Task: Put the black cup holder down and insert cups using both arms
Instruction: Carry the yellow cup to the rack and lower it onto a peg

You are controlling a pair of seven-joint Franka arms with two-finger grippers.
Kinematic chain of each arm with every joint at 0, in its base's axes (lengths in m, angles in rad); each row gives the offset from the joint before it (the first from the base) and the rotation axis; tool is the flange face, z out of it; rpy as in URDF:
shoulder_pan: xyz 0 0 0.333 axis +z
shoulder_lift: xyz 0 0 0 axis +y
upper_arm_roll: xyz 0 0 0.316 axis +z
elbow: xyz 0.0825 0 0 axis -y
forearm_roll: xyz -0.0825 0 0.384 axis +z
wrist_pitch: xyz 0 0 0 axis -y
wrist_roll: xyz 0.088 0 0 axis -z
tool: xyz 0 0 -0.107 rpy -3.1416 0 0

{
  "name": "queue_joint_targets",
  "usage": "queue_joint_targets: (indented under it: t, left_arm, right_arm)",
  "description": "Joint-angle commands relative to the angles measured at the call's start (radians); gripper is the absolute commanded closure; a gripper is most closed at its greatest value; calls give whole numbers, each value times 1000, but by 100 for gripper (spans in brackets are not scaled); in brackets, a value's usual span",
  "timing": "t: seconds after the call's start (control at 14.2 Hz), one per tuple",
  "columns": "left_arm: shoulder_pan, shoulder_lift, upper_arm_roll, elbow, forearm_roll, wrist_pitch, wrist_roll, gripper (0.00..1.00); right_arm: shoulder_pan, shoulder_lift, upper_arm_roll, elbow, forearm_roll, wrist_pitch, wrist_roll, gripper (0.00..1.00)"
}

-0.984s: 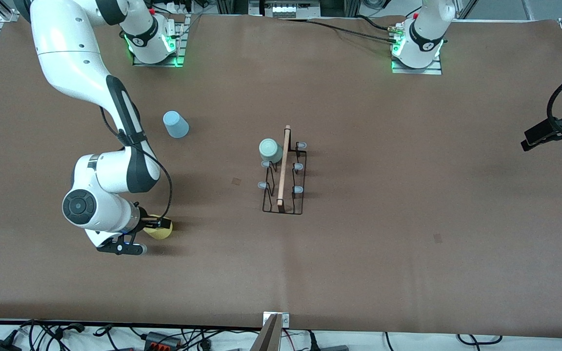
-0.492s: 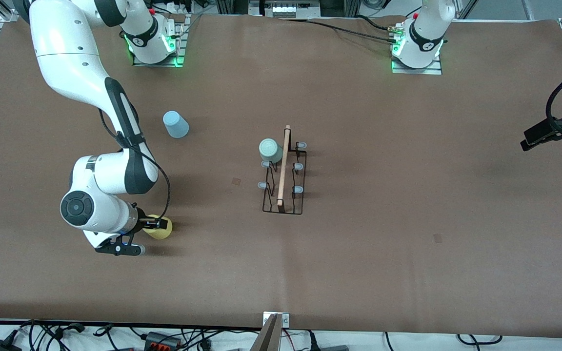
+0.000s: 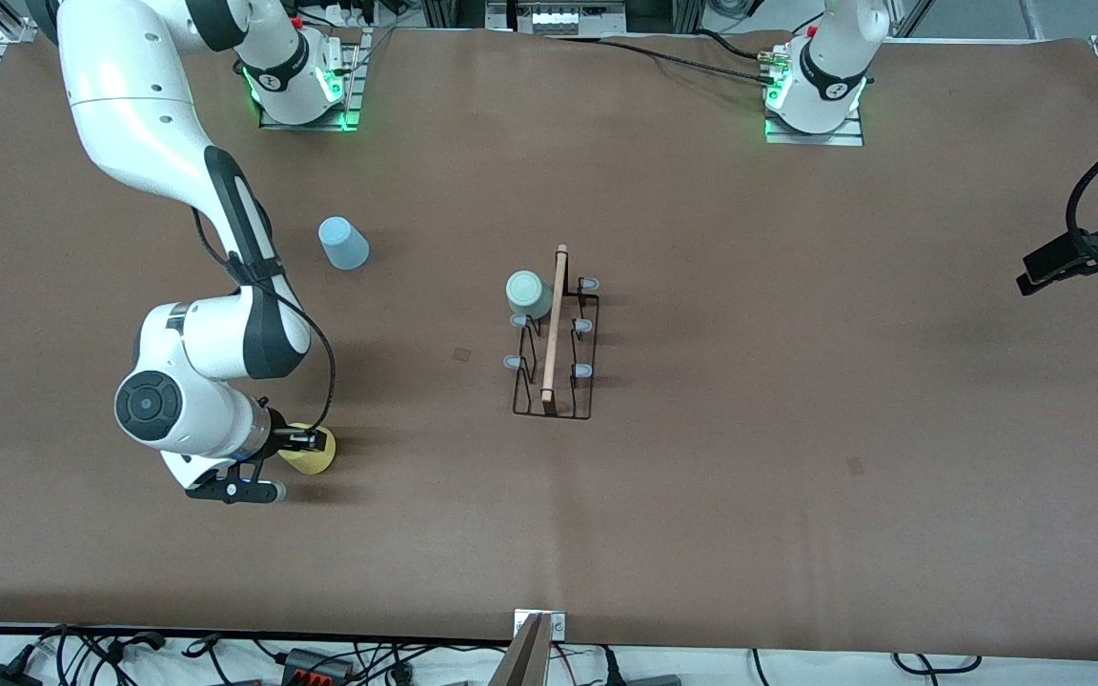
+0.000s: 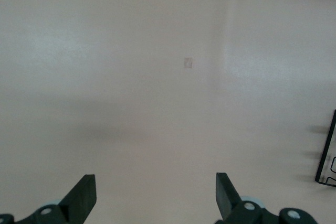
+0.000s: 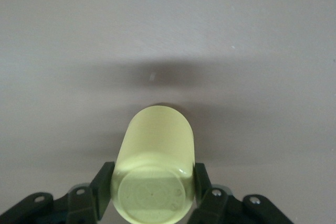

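Note:
The black cup holder [image 3: 554, 333] stands mid-table, its wooden rod handle pointing toward the front camera. A mint green cup [image 3: 528, 293] sits upside down on one of its prongs, at the end farther from the front camera. The yellow cup [image 3: 313, 453] [image 5: 156, 166] is low at the table toward the right arm's end. My right gripper [image 3: 306, 441] [image 5: 152, 182] is shut on it, a finger pressed to each side and the cup's base facing the wrist. The light blue cup [image 3: 343, 243] stands upside down, farther from the front camera. My left gripper [image 3: 1045, 270] [image 4: 155, 182] waits open over bare table.
The brown table cover [image 3: 797, 429] stretches wide around the holder. A corner of the holder's wire base [image 4: 328, 150] shows in the left wrist view. Cables and a metal bracket [image 3: 538, 629] line the table edge nearest the front camera.
The right gripper's fingers have closed onto the yellow cup, and the arm has shifted slightly. The left arm, the holder and the other cups have not moved.

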Motion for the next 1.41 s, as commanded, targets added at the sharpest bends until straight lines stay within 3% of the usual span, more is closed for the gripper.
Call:
queue_joint_targets:
  t: [0.0, 0.21, 0.7, 1.34]
  left_arm:
    - [5, -4, -2, -1, -6, -3, 20, 0]
    - [5, -4, -2, -1, -6, -3, 20, 0]
    - [7, -4, -1, -2, -6, -3, 20, 0]
    - [7, -4, -1, -2, -6, -5, 20, 0]
  right_arm:
    - [27, -34, 37, 151, -4, -179, 12, 71]
    - [105, -45, 58, 207, -2, -258, 220, 69]
    - [181, -74, 192, 206, -1, -199, 659, 69]
    - [241, -34, 210, 197, -1, -147, 781, 69]
